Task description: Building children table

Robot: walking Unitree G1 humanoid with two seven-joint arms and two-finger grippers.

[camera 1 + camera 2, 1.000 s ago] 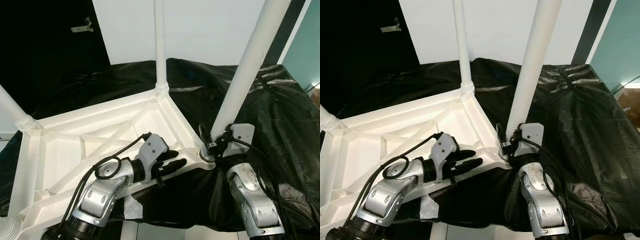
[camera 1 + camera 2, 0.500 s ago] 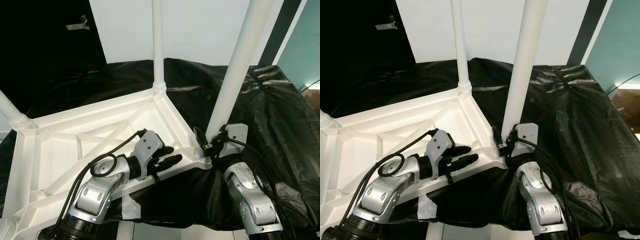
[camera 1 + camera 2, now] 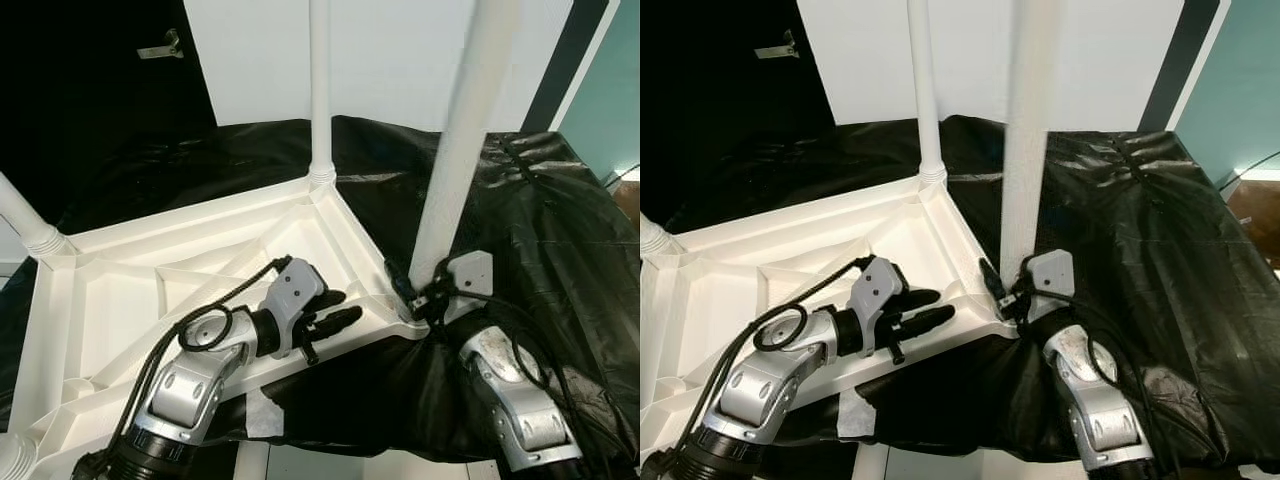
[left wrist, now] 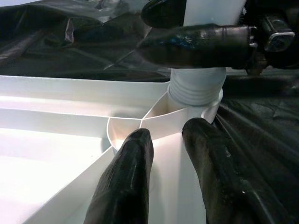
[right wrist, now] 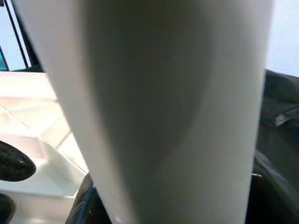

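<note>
Your right gripper (image 3: 412,290) clasps the white table leg (image 3: 455,160) just above its corner socket, fingers closed around it; the upturned white tabletop (image 3: 150,290) lies on black sheeting (image 3: 560,230). Your left gripper (image 3: 338,312) rests on the tabletop's rim beside that corner, fingers narrowly parted, holding nothing.

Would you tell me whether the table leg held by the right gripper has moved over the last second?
Yes. The table leg has swung upright; it leaned right, away from the far leg, before.
</note>
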